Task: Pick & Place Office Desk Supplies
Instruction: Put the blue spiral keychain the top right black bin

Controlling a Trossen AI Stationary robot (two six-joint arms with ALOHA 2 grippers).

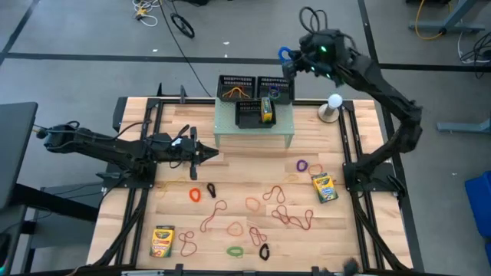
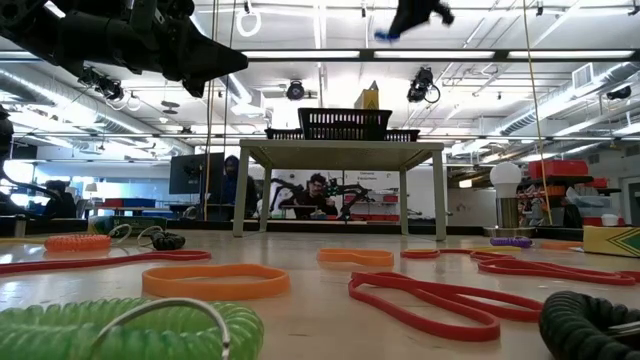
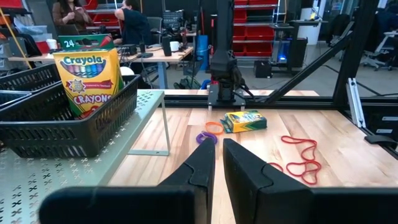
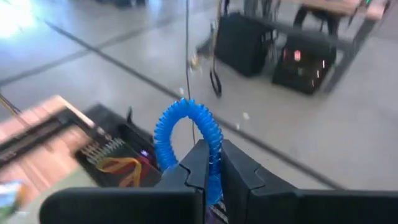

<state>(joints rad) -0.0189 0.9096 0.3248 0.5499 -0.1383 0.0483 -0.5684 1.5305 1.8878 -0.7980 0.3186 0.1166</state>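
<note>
The right gripper (image 1: pixel 288 58) hangs high above the back trays (image 1: pixel 277 86), fingers pinching a blue coil loop (image 4: pixel 186 140): the carry-and-drop step, I'd say. Next it needs lowering over a tray and letting go. The left gripper (image 1: pixel 211 154) waits mid-table, pressed together, empty.

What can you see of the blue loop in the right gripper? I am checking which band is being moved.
The blue loop is a ribbed, coiled band that looks like plastic, standing up in an arch. The right gripper is shut on its lower part, holding it in the air above the black mesh trays at the table's far edge. Nothing else touches it.
</note>
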